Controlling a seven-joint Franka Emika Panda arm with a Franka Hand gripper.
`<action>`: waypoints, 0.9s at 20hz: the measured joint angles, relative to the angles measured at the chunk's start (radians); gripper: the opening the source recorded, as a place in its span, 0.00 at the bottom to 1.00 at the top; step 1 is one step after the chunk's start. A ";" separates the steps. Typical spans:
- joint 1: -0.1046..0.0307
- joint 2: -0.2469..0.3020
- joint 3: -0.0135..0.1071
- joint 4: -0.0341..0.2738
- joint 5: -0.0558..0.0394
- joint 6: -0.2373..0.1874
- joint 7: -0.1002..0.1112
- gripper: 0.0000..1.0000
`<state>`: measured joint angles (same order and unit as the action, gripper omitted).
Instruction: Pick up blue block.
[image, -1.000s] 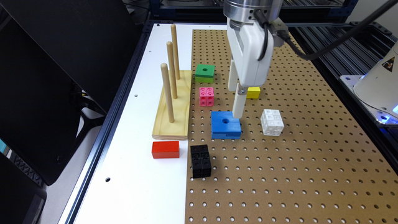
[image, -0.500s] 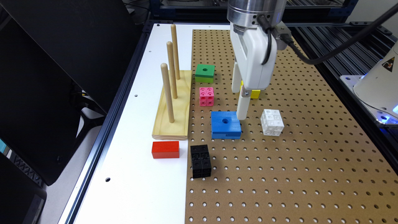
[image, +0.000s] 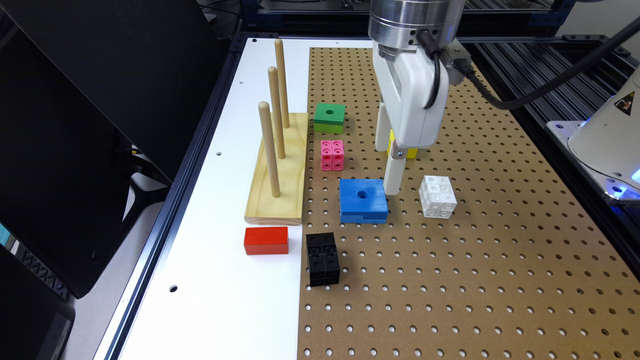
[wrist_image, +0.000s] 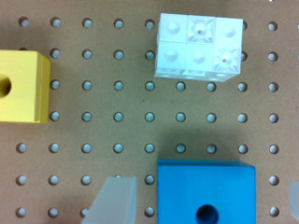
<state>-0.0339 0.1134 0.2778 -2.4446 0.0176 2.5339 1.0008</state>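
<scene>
Pegboard scene: bright blue flat square plastic block w/ round centre hole (image: 363, 199) lies on the brown perforated board (image: 475, 280), between a black studded cube (image: 323, 258) and a pink one (image: 332, 154). White gripper (image: 392, 181) hangs above it; in wrist view its fingers (wrist_image: 117, 199) stand spread apart around the block, grasping nothing. White studded cube (wrist_image: 200, 46) and yellow holed block (wrist_image: 21, 86) sit near.

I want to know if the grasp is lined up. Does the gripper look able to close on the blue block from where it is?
No, the fingers are still too high above it. In the wrist view the gripper is open, its fingers flanking the blue block with nothing between. The white block and yellow block lie apart.
</scene>
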 joint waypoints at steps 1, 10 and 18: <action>-0.001 0.000 0.000 0.000 0.0000 0.004 0.000 1.00; -0.003 0.017 -0.001 0.018 -0.0011 0.032 0.000 1.00; -0.004 0.119 -0.010 0.022 -0.0146 0.134 0.000 1.00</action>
<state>-0.0376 0.2323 0.2677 -2.4222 0.0030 2.6678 1.0008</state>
